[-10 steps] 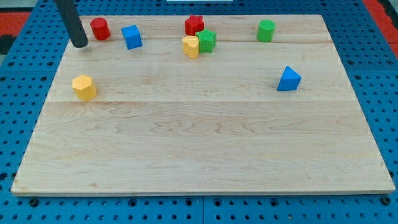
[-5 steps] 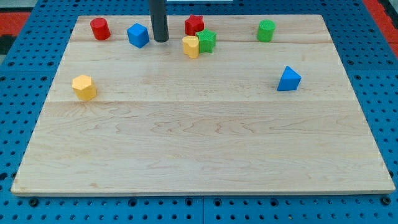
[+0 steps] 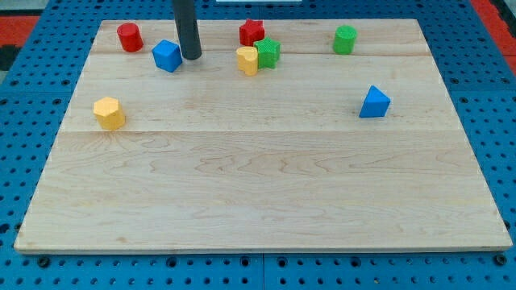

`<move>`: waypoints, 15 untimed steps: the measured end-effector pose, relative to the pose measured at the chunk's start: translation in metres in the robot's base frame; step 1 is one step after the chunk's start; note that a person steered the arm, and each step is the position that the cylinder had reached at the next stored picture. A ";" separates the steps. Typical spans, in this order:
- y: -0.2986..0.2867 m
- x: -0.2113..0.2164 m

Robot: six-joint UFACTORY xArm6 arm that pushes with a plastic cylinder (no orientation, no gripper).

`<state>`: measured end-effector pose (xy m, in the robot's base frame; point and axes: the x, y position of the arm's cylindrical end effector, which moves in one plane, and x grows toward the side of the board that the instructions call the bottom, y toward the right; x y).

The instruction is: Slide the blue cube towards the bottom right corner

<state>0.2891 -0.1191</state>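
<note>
The blue cube [image 3: 167, 55] lies near the board's top left. My tip [image 3: 191, 57] stands right beside it on its right side, touching or nearly touching it. The rod rises straight up out of the view's top. The wooden board's bottom right corner [image 3: 492, 238] is far away across the board.
A red cylinder [image 3: 129, 37] sits left of the cube. A yellow block [image 3: 247, 60], a green block [image 3: 268, 52] and a red block [image 3: 251, 32] cluster right of my tip. A green cylinder [image 3: 345, 39], a blue triangle [image 3: 374, 102] and a yellow hexagon [image 3: 109, 113] also lie here.
My tip swung from the far left, past the cube to its right side, then moved back left against it. The blue cube has shifted left and slightly down and turned.
</note>
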 end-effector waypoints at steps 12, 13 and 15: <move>0.069 0.219; 0.075 0.204; 0.199 0.196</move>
<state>0.4848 0.0797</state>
